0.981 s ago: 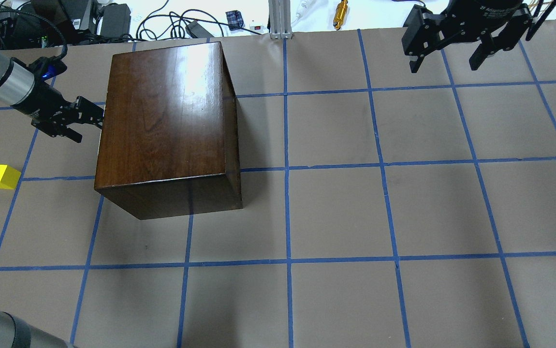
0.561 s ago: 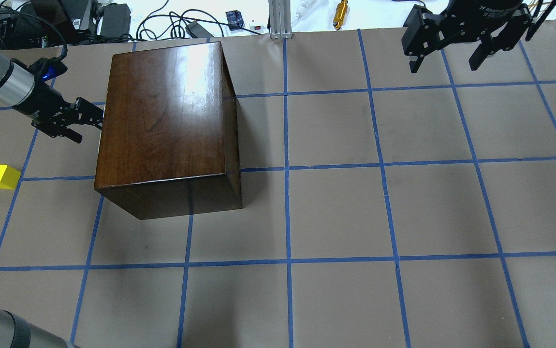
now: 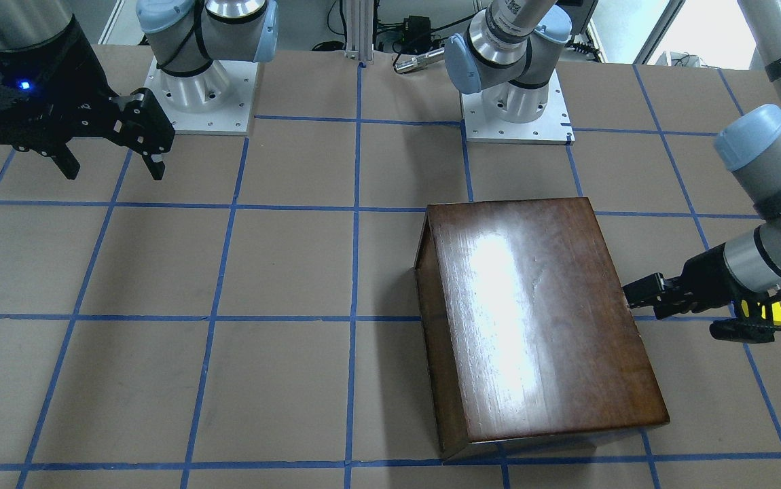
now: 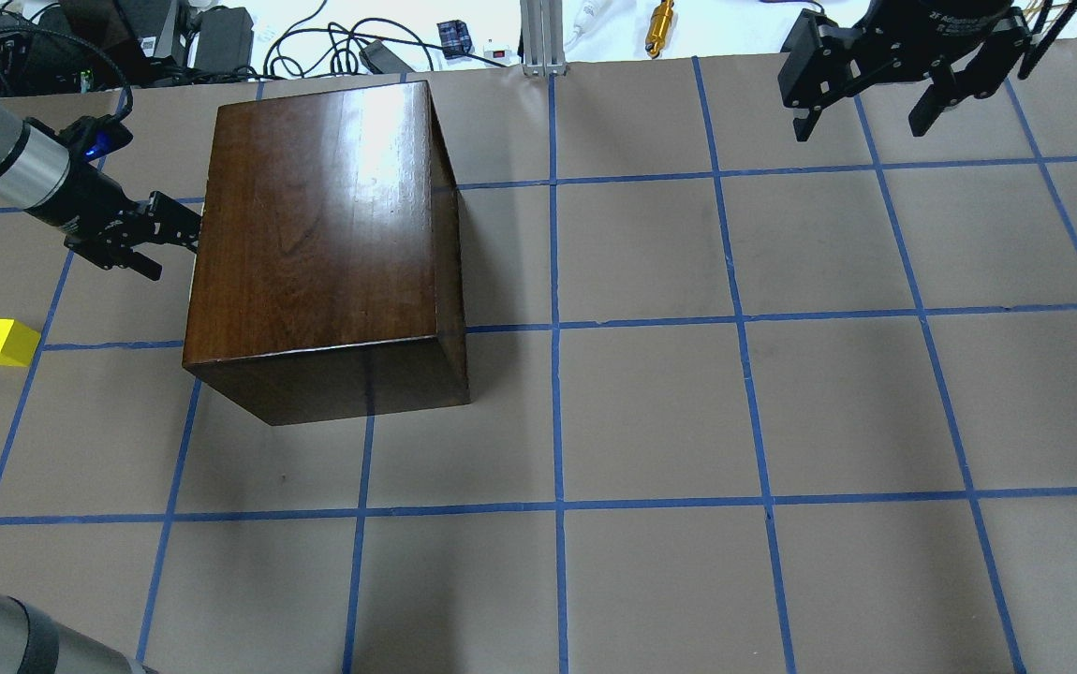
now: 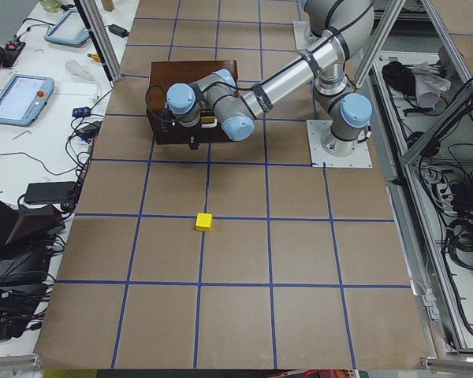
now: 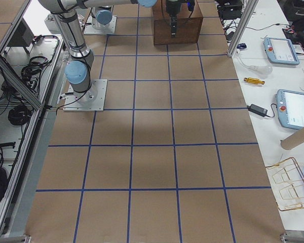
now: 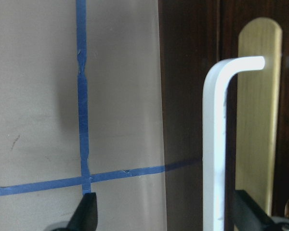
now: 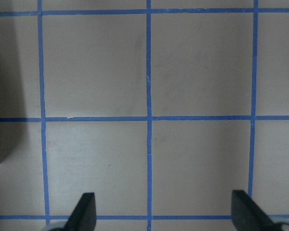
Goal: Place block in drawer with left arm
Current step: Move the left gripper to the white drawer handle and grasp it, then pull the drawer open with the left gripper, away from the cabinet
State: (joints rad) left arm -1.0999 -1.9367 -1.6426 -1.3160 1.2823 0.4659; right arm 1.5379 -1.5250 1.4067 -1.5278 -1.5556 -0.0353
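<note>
The glossy dark brown cabinet (image 4: 323, 234) stands at the far left of the table. Its drawer is shut; the dark front panel (image 7: 188, 96) shows in the left wrist view with a pale bar handle (image 7: 214, 144) on a brass plate. My left gripper (image 4: 173, 245) is open against that face, and the handle lies between its fingertips (image 7: 89, 214). The yellow block (image 4: 3, 342) sits on the table to the left of the cabinet, apart from the gripper; it also shows in the exterior left view (image 5: 203, 222). My right gripper (image 4: 862, 126) is open and empty above the far right.
The tabletop (image 4: 651, 412) is brown paper with a blue tape grid. Cables, a power brick and a brass tool (image 4: 660, 26) lie beyond the far edge. The arm bases (image 3: 516, 109) stand at the robot's side of the table.
My left wrist has stayed in nearly the same place, fingertips still at the cabinet's face. The cabinet, the block and the right gripper have not moved.
</note>
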